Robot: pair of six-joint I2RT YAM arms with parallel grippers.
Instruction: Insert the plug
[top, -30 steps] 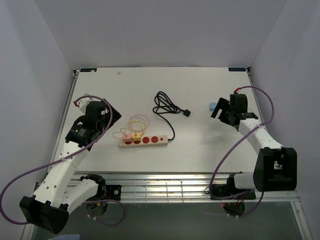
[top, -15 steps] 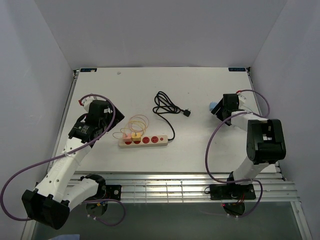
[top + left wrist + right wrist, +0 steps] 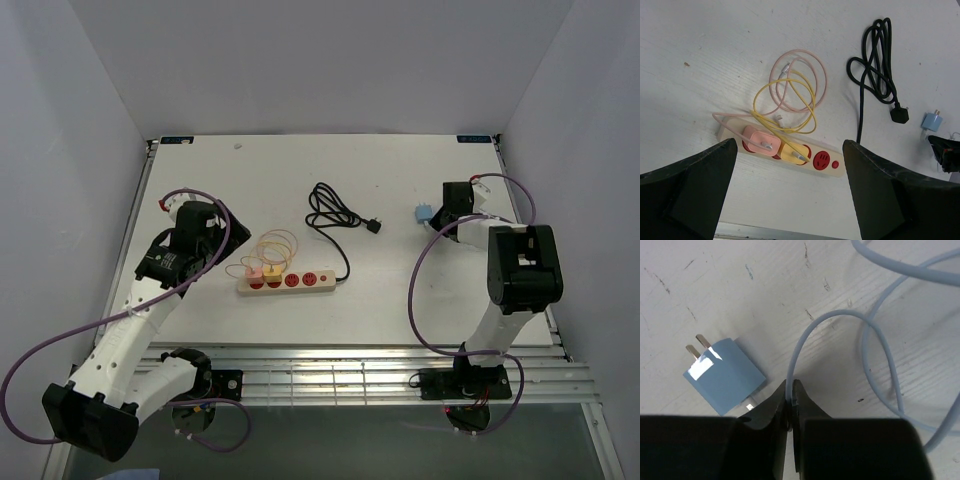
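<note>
A light blue plug (image 3: 725,375) lies flat on the table, its two prongs pointing up-left; it also shows as the blue plug (image 3: 424,212) at the right of the top view. My right gripper (image 3: 790,387) is shut on the plug's pale blue cable (image 3: 805,340), just right of the plug body. The beige power strip (image 3: 785,150) holds a pink charger (image 3: 760,141) and a yellow charger (image 3: 791,151), with two red sockets (image 3: 822,160) free. My left gripper (image 3: 790,170) hangs open above the strip, holding nothing.
A coiled black cord (image 3: 875,75) with a black plug (image 3: 899,115) lies behind and right of the strip. Pink and yellow cable loops (image 3: 795,95) rest behind the chargers. The table's front edge (image 3: 350,350) meets metal rails.
My right gripper has shut, pinching the pale blue cable beside the plug, after the arm folded in toward it. The left arm shifted only slightly.
</note>
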